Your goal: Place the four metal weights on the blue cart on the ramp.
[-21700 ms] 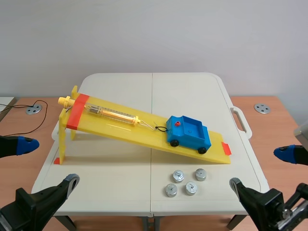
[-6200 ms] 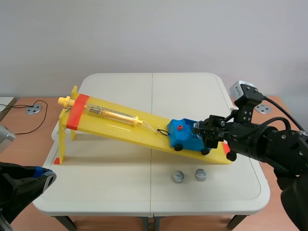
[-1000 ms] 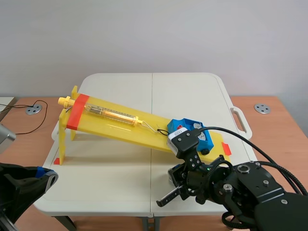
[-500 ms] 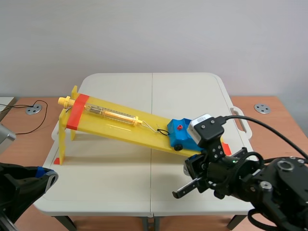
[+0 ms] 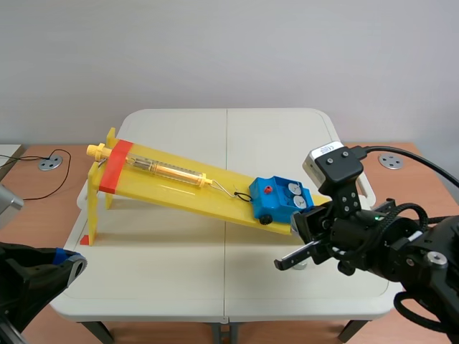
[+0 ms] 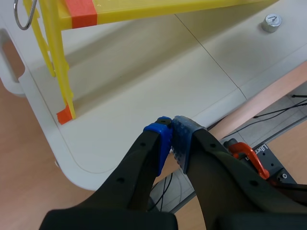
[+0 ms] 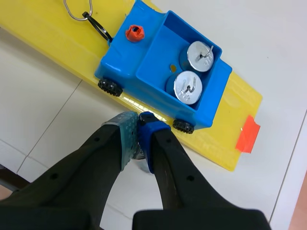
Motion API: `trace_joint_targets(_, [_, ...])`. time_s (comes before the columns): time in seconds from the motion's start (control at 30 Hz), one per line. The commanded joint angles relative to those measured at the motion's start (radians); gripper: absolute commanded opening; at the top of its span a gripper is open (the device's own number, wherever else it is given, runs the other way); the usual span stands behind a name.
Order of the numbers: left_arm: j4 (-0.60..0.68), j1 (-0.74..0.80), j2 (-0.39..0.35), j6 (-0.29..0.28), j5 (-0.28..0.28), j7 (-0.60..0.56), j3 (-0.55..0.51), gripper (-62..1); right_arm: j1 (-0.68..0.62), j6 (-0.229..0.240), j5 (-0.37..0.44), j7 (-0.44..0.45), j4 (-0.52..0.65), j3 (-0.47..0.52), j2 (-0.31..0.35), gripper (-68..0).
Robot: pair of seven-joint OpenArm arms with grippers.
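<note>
A blue cart (image 5: 281, 203) (image 7: 144, 62) stands low on the yellow ramp (image 5: 179, 185) (image 7: 43, 28). Two metal weights (image 7: 200, 56) (image 7: 187, 87) lie in its tray. My right gripper (image 7: 139, 120) (image 5: 295, 252) hovers just in front of the cart's wheels with its pads together. It is shut on a third weight (image 7: 138, 154), of which only a grey bit shows under the pads. A fourth weight (image 6: 271, 22) stands on the table. My left gripper (image 6: 171, 128) is shut on nothing, low off the table's front left corner.
A spring scale (image 5: 165, 170) lies on the ramp, hooked by a ring to the cart. The ramp's legs (image 6: 60, 72) stand at the table's left. A table handle (image 5: 361, 183) sticks out behind the right arm. Metal discs sit on the wooden desks at both sides.
My right gripper has risen from the front middle of the table and moved right and back toward the cart. The weight that stood at that spot is gone. The left arm is still.
</note>
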Motion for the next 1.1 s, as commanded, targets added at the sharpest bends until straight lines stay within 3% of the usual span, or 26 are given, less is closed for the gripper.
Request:
trace_joint_targets(0.0, [0.072,-0.009,0.019,-0.018,-0.077,-0.089,-0.014,-56.9,0.108,-0.005,0.074,0.119,0.069,0.009,0.003,-66.8])
trace_joint_targets(0.5, [0.072,-0.009,0.019,-0.018,-0.077,-0.089,-0.014,-56.9,0.201,-0.004,0.074,0.119,-0.020,0.008,-0.050,-66.8])
trace_joint_targets(0.6, [0.072,-0.008,0.019,-0.018,-0.077,-0.088,-0.014,-56.9,0.201,0.023,0.080,0.127,-0.026,0.008,-0.053,-66.8])
trace_joint_targets(1.07, [0.072,-0.008,0.019,-0.018,-0.077,-0.089,-0.014,-56.9,0.245,0.005,0.081,0.187,-0.026,0.035,-0.053,-66.7])
